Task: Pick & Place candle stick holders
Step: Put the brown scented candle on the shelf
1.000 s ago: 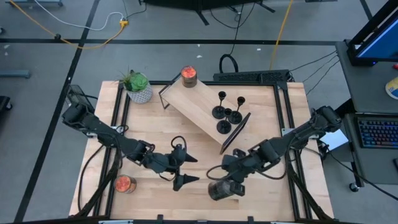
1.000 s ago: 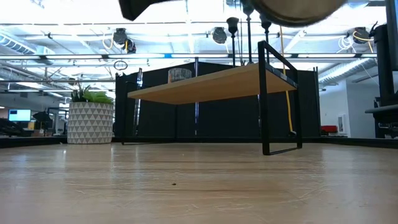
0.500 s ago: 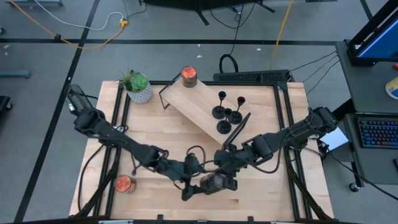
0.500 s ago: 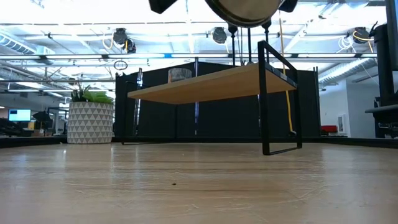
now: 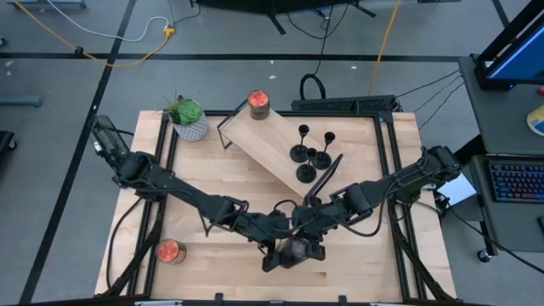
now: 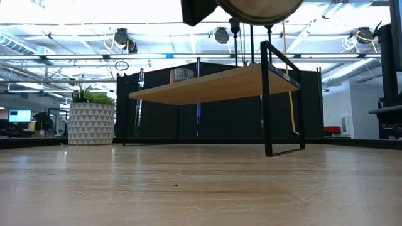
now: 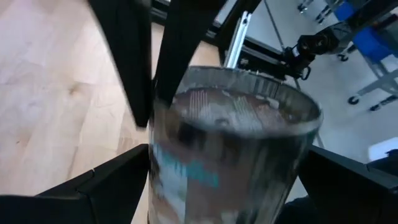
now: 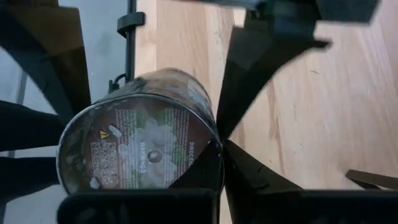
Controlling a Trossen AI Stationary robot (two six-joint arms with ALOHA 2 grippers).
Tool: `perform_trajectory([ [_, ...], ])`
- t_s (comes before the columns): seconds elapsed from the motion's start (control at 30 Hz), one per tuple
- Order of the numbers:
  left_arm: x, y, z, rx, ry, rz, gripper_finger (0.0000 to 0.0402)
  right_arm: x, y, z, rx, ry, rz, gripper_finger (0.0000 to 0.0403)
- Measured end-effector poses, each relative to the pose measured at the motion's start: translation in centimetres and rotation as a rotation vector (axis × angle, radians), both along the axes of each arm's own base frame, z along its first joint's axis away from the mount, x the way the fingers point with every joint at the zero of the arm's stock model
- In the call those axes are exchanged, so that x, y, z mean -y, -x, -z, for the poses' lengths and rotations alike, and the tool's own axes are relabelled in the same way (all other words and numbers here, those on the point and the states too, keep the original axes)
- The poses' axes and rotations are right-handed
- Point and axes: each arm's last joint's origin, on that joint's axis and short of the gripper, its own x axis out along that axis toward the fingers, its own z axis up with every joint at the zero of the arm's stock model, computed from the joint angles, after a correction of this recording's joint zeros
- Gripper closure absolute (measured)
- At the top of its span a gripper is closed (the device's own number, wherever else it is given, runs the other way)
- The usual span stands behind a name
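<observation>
Several black candle stick holders (image 5: pixel 311 155) stand by their round bases on the slanted wooden shelf (image 5: pixel 272 140) at the far middle; no gripper is near them. My right gripper (image 5: pixel 304 245) is shut on a glass candle jar (image 5: pixel 294 252), held above the table's near middle. The jar's round bottom also shows at the top of the low view (image 6: pixel 257 6). My left gripper (image 5: pixel 279 252) is open, one finger (image 7: pixel 106 186) on each side of the jar (image 7: pixel 230 155). My right gripper pinches the jar's round side wall (image 8: pixel 202 134) between its two fingers (image 8: pixel 245 168), coming from the table's right. The jar lies tipped on its side, its labelled bottom (image 8: pixel 143 155) toward the near edge, lifted clear of the table. My left gripper's fingers stand close against the jar's wall; I cannot tell whether they touch it.
A potted plant (image 5: pixel 189 119) stands at the far left. A red candle jar (image 5: pixel 257 104) sits on the shelf's far end, and another (image 5: pixel 170 251) stands near the table's near left corner. The shelf's black frame (image 5: pixel 321 180) ends close to the right arm.
My left gripper has gone toward the table's right edge to the jar, and its open fingers now stand on either side of it. My right gripper has shifted the jar slightly toward the left, keeping it lifted.
</observation>
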Motion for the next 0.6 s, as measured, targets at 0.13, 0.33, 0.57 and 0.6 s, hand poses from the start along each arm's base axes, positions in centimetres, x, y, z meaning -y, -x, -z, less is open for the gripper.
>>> perform_trajectory([
  [0.13,0.23,-0.65,0.03,0.005,0.004,-0.005,0.0009,0.32,-0.20,-0.04,0.006,-0.003,0.001,0.0403],
  [0.33,0.32,-0.62,-0.01,0.017,-0.017,-0.061,0.0009,0.41,-0.53,-0.25,0.046,-0.002,0.000,0.0403],
  [0.57,0.21,-0.69,-0.06,0.016,0.007,-0.110,0.0010,0.68,-0.82,-0.40,0.071,-0.002,0.015,0.0403],
  [0.6,0.22,-0.69,-0.07,0.016,0.007,-0.112,0.0014,0.67,-0.86,-0.44,0.076,-0.003,0.015,0.0403],
])
